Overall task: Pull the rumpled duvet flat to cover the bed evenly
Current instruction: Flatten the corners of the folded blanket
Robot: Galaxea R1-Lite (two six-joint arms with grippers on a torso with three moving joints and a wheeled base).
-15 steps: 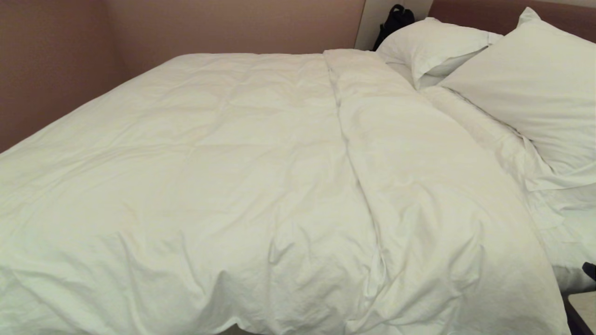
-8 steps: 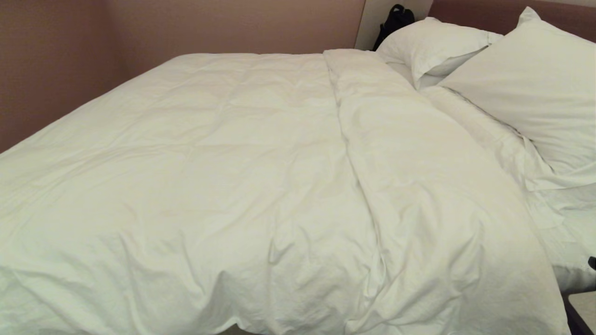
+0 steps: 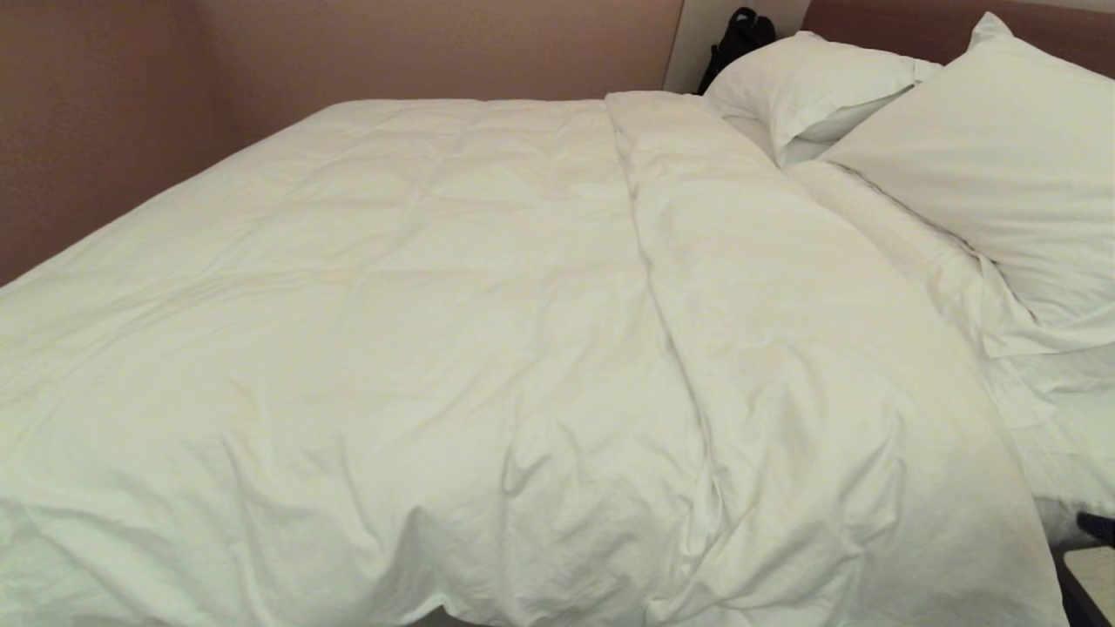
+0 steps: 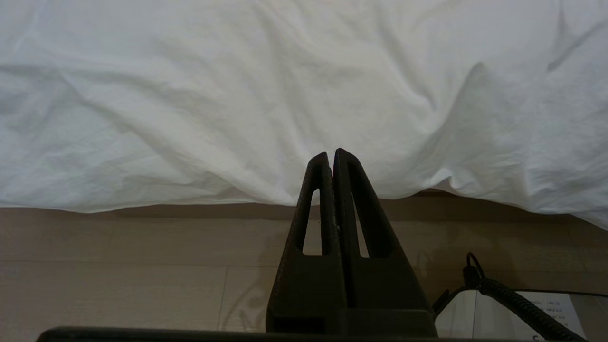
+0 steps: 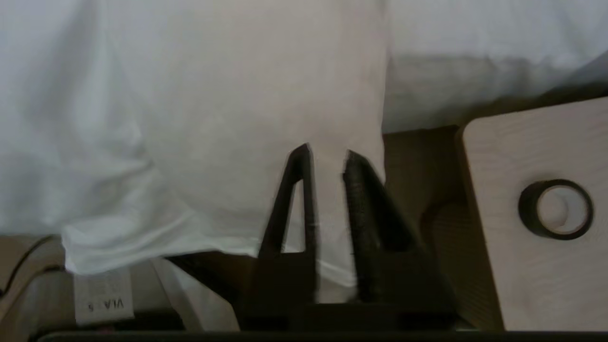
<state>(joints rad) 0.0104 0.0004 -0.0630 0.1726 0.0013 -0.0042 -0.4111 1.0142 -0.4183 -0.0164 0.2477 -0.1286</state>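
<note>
The bed [image 3: 1067, 453] fills the room from the near edge to the far wall, and the duvet [image 3: 488, 348] lies spread over nearly all of it, softly wrinkled, with a long fold ridge running from far to near right of the middle. Two pillows [image 3: 993, 157] lean at the right end, over a strip of bare sheet [image 3: 1076, 409]. Along the near side the duvet's edge hangs over the wooden floor [image 4: 142, 266].

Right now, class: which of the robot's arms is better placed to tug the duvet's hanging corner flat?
The right. The right gripper has parted fingers at the duvet corner by the bedside table; the left gripper is shut, facing the duvet's edge.
</note>
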